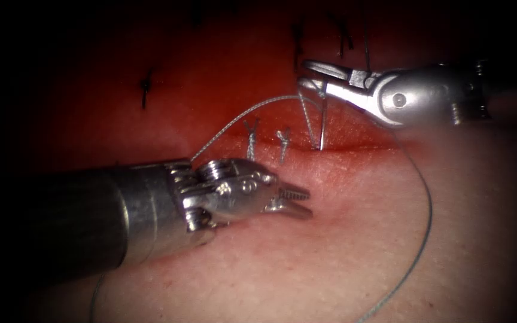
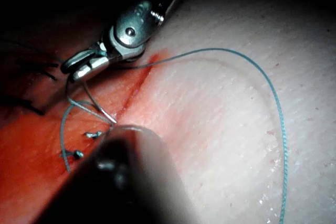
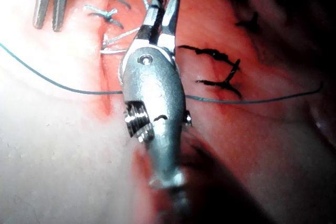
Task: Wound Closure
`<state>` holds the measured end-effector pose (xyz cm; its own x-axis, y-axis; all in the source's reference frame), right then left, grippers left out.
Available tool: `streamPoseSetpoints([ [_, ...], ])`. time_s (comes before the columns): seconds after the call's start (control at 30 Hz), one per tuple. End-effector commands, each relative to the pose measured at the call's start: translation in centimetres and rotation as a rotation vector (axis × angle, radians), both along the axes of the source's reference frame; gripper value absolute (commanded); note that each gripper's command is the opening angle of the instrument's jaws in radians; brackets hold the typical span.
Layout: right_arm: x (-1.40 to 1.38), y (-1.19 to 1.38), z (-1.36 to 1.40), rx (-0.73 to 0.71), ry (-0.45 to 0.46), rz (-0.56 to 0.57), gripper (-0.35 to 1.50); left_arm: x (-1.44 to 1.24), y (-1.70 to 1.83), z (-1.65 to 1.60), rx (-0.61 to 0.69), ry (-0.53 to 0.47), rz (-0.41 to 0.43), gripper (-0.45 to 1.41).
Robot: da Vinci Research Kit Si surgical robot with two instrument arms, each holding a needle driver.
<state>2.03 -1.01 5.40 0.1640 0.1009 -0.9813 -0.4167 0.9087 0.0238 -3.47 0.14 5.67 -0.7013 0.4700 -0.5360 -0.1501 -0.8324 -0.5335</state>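
My right tool (image 1: 302, 73) comes in from the right above the cut (image 1: 354, 145) and is open at the curved needle (image 1: 322, 125) near its tail end. The needle hangs down with its tip at the cut's edge (image 2: 112, 121); I cannot tell whether it has entered the tissue. My left tool (image 1: 307, 202) lies on the pale tissue (image 1: 330, 257) just in front of the cut, with its jaws slightly open and nothing between them. Thread (image 1: 429, 209) runs from the needle in a long loop over the near tissue, and another strand (image 1: 234, 119) leads left behind the left tool.
Two tied stitches (image 1: 251, 128) (image 1: 283, 136) with short cut ends sit on the cut, left of the needle. Dark stitches (image 3: 220, 56) lie on the red far side. Red fluid wets the tissue around the cut.
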Motion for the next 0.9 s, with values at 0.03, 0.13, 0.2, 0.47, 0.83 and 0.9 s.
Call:
streamPoseSetpoints([
  [0.03, 0.09, 0.03, 0.06, 0.014, 0.009, 0.003, -0.35, -0.06, 0.02, 0.02, -0.002, -0.001, 0.000, 0.20],
  [0.13, 0.09, 0.04, 0.07, 0.051, 0.025, 0.011, -0.35, -0.07, 0.00, -0.01, -0.002, 0.000, -0.001, 0.20],
  [0.2, 0.09, 0.05, 0.07, 0.070, 0.026, 0.013, -0.35, -0.09, -0.01, -0.02, -0.002, 0.001, -0.001, 0.19],
  [0.47, 0.11, 0.06, 0.07, 0.126, 0.038, 0.036, -0.35, -0.11, -0.02, -0.01, -0.003, 0.000, -0.001, 0.19],
  [0.83, 0.08, 0.10, 0.09, 0.314, 0.080, 0.052, -0.35, -0.10, -0.01, 0.04, -0.005, 0.000, 0.000, 0.17],
  [0.9, 0.08, 0.09, 0.09, 0.347, 0.080, 0.051, -0.35, -0.10, -0.01, 0.04, -0.005, 0.000, 0.000, 0.17],
])
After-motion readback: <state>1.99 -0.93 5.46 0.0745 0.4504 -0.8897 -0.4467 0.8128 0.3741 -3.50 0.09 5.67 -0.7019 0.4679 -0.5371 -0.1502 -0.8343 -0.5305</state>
